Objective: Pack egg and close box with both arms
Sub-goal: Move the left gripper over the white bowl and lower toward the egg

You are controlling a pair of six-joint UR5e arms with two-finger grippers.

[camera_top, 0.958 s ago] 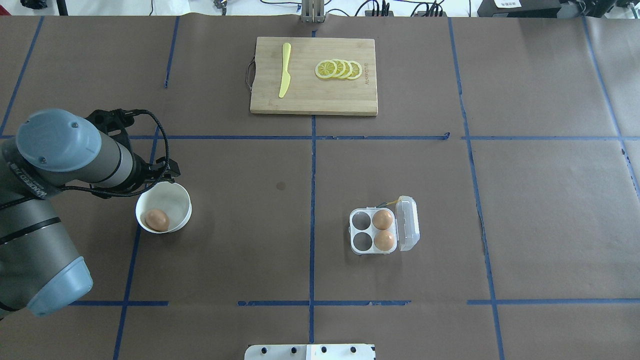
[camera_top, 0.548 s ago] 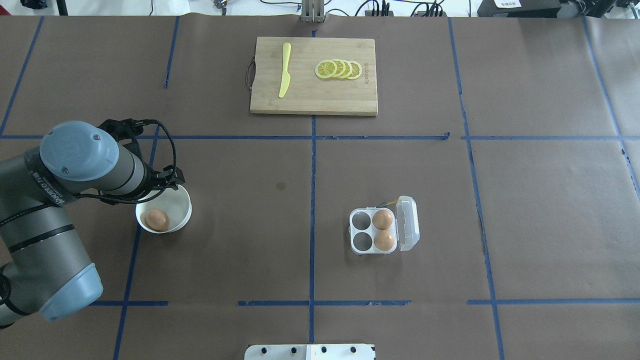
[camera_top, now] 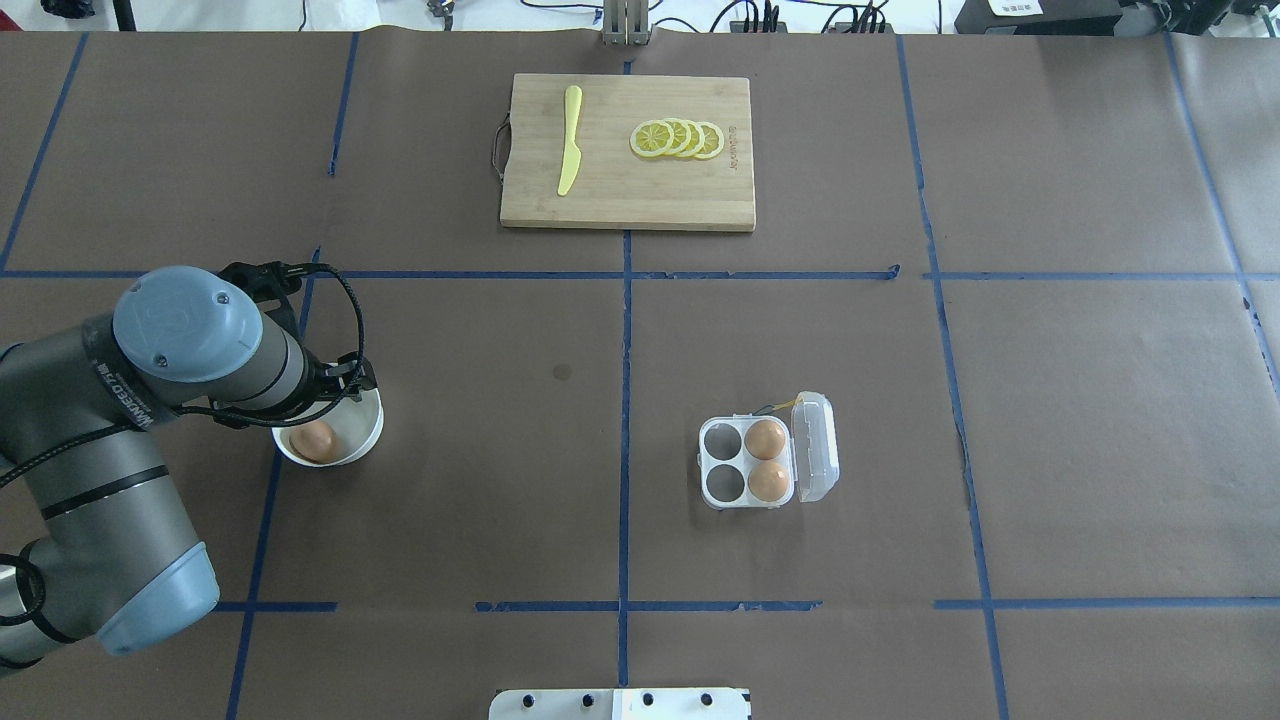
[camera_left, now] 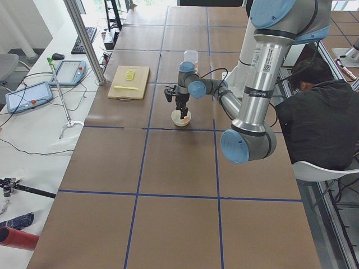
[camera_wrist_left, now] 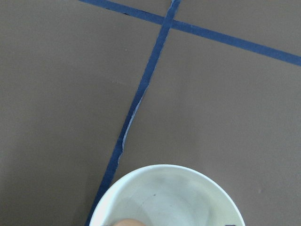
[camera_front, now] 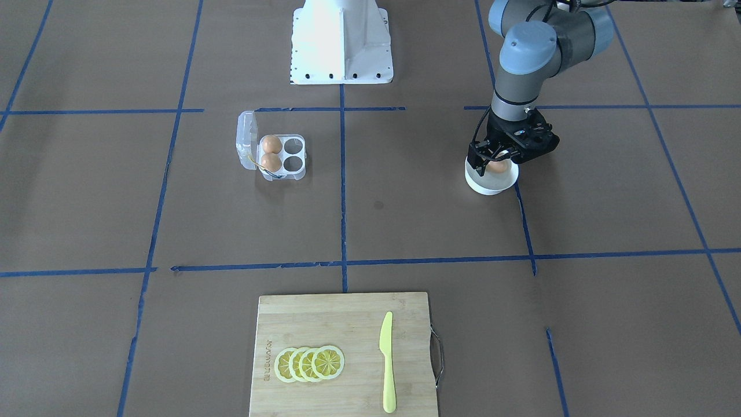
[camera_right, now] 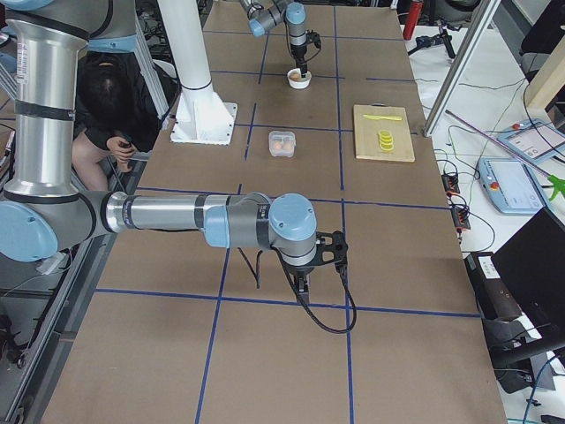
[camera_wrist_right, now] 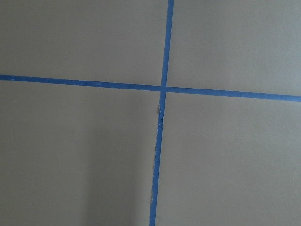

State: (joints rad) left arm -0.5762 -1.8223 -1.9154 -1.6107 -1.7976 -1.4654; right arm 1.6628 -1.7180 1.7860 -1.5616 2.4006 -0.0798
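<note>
Egg (camera_top: 313, 441): lies on its side in the white bowl (camera_top: 366, 428), long axis about level. Which way the pointed end faces cannot be told. It sits just beneath the left fingers (camera_front: 473, 164), in the gap between them.

Left fingers: parted, hanging low over the bowl, grasping nothing.

Right fingers (camera_right: 304, 283): over bare table (camera_right: 397, 265). Whether they are released or clenched cannot be told.

Box (camera_top: 722, 462): well apart from the left fingers, lid (camera_top: 815, 445) swung open, 2 eggs (camera_top: 766, 438) filling 2 of its 4 cups.
</note>
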